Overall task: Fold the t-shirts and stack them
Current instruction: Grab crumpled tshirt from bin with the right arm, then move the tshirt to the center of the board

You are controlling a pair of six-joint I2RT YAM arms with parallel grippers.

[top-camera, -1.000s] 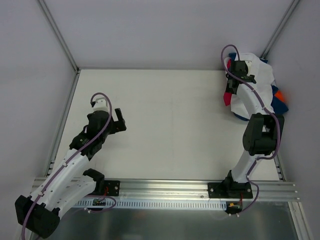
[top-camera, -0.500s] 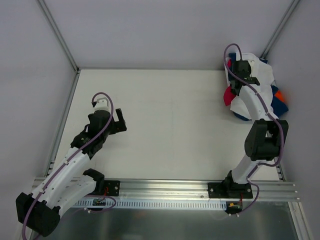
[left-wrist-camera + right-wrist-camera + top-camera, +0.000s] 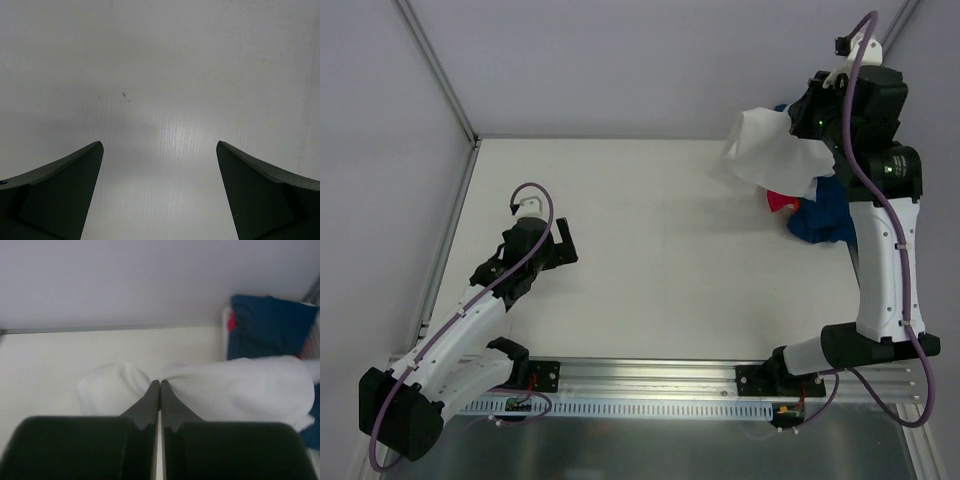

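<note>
Left gripper [image 3: 160, 192] spread wide, above bare white table [image 3: 165, 75]

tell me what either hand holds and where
Right hand pinches the white t-shirt by a bunched fold; which part is unclear. Left hand holds nothing.

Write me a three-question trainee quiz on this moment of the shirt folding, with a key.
1. The white shirt is: A) flat on the table B) pinched in the left gripper C) pinched in the right gripper.
2. True or false: the left gripper is shut on a shirt.
3. Fill in: the navy shirt lies near the table's ____ edge.
Key: 1 C, the jaws are shut on the cloth, which hangs from them. 2 False: it is open over bare table and holds nothing. 3 right.
</note>
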